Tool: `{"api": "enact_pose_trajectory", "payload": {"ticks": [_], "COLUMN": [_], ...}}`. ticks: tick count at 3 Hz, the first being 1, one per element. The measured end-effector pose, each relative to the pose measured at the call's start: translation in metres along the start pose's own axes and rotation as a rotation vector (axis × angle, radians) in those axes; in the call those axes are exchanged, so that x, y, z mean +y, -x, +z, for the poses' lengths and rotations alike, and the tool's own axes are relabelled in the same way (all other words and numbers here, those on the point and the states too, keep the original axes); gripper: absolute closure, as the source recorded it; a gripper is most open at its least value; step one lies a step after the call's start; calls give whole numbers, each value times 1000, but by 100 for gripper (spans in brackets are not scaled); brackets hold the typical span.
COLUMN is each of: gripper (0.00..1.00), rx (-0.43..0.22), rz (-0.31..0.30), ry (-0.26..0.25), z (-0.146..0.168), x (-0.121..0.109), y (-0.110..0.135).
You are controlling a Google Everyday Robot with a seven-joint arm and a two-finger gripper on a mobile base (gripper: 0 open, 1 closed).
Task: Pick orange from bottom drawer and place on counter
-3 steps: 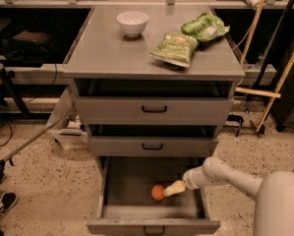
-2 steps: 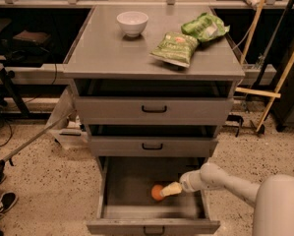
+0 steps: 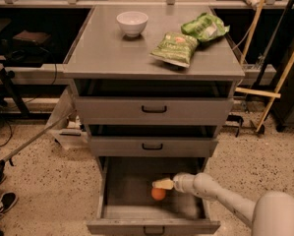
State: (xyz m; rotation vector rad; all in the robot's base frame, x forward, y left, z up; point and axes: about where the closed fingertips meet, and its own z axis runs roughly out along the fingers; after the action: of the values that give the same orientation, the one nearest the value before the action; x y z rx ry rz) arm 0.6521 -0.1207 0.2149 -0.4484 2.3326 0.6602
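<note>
Reach-in step: the gripper [image 3: 162,183] hovers right over the orange [image 3: 158,194] inside the open bottom drawer [image 3: 127,181]; it is open and holds nothing. Next, probably a firm clasp, then a lift toward the desk [image 3: 112,48].

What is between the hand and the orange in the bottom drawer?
Nothing shows there: in the camera view the hand is directly beside the orange, inside the bottom drawer.

The cabinet [image 3: 151,109] is viewed from one raised point in front, angled downward: the counter [image 3: 112,53] is framed above, the bottom drawer [image 3: 129,186] below, where the gripper [image 3: 162,184] is seen inside, right of centre.
</note>
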Motion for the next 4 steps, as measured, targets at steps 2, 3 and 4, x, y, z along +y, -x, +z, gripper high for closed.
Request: {"api": "enact_pose_trajectory", "payload": {"ticks": [2,3,4], "gripper": [0,0,0], "rx": [-9,-25,-25], "rz": [-25,2,2], "ry": [14,78,78], "z": [3,4,4], "x": [16,46,46], "y": [-15,-36,-36]}}
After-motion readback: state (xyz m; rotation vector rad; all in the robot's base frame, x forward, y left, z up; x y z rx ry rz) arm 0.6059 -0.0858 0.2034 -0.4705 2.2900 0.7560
